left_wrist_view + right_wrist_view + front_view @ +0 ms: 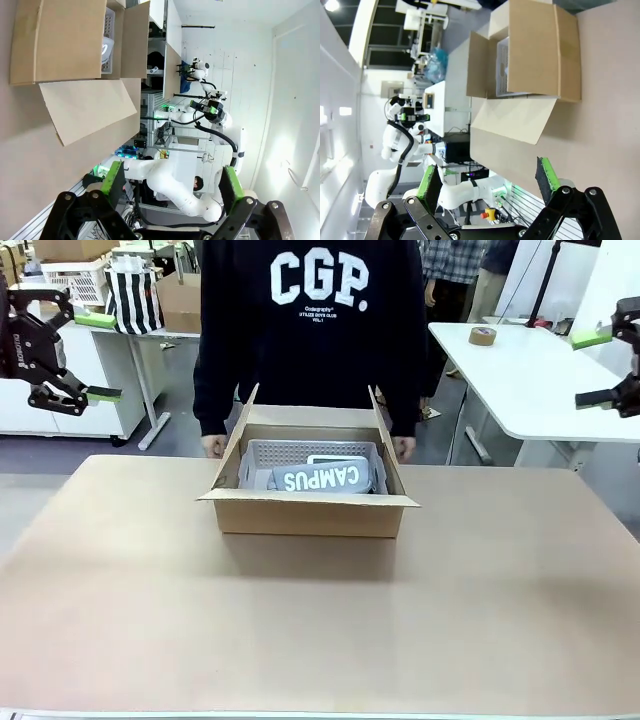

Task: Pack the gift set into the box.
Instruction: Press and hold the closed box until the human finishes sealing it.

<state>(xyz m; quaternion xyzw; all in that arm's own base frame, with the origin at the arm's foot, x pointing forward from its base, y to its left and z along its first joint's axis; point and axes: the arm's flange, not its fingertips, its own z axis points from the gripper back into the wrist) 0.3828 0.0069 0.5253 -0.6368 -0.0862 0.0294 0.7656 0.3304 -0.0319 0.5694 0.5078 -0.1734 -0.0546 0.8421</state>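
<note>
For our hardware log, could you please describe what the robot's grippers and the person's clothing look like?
The left gripper and right gripper are black two-finger linkage units with bright green pads. The person wears a black long-sleeved sweatshirt with white "CGP." lettering.

Lighting bright and even, from overhead. Front view sharp; soft shadow on the table (300, 640) just in front of the box (310, 515).

Left wrist view: white wall washed out beyond the left gripper (172, 186), jaws spread (glare patch off to one side).

Right wrist view: lamp flare far past the right gripper (487, 180), jaws spread; straight lines bow at the edges.
</note>
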